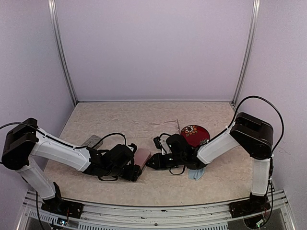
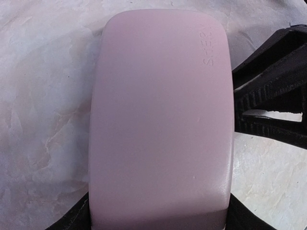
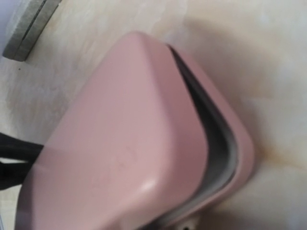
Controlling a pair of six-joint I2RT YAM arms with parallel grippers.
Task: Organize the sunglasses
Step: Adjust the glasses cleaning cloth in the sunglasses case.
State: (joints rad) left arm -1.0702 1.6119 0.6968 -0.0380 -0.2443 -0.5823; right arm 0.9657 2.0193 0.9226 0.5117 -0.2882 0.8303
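Near the middle of the table (image 1: 110,120), the left gripper (image 1: 137,168) clamps wide across the pink case (image 1: 143,155), which stands slightly ajar. The right gripper (image 1: 152,163) sits at the case's 3 o'clock edge with its jaws narrowly parted; whether it grips anything I cannot tell. Pale sunglasses (image 1: 171,123) lie at the case's 1 o'clock, apart from it.

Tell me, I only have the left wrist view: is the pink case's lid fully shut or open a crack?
Observer: Open a crack. The right wrist view shows a dark gap along the seam of the pink case.
Operator: Where's the grey case?
Observer: The grey case lies off to the pink one's left, not touching it.
Operator: Any sunglasses out?
Observer: A pale thin-framed pair lies farther back, beside a round red flowered item.
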